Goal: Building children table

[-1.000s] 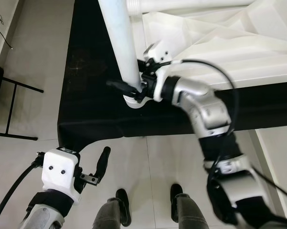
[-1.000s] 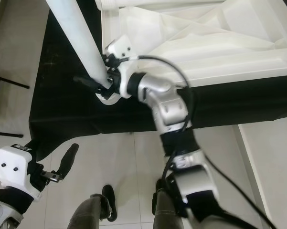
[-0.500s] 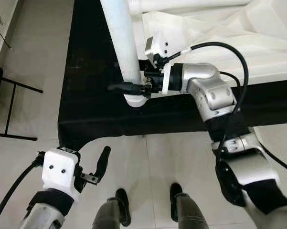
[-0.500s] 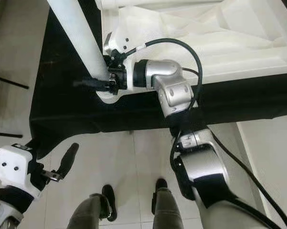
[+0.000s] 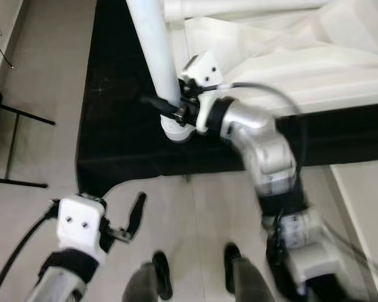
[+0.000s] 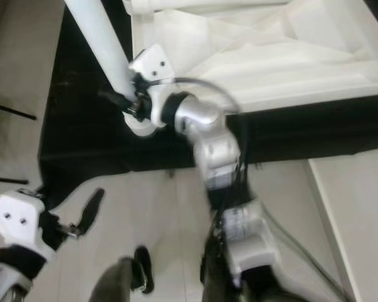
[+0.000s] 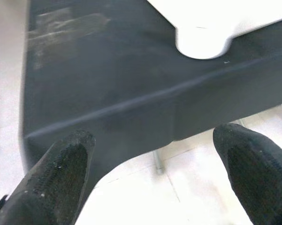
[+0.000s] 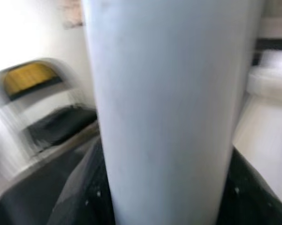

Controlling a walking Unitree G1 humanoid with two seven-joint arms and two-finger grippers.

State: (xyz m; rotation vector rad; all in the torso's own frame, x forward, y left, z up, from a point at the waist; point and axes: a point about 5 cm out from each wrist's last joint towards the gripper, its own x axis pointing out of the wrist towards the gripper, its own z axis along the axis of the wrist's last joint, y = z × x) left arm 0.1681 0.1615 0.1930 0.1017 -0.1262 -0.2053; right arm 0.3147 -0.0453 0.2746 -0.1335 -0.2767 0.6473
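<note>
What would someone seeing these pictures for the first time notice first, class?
The right gripper clamped around a white table leg, near its foot, over the black cloth. Beside it lies the upturned white tabletop. The left gripper hangs open above the floor.

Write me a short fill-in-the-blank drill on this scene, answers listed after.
1. The right gripper is closed around the white table ____.
2. The overturned tabletop lies on a ____ cloth.
3. The left gripper hangs with its fingers ____.
4. The leg stands at the tabletop's ____.

Missing words: leg; black; open; corner
</note>
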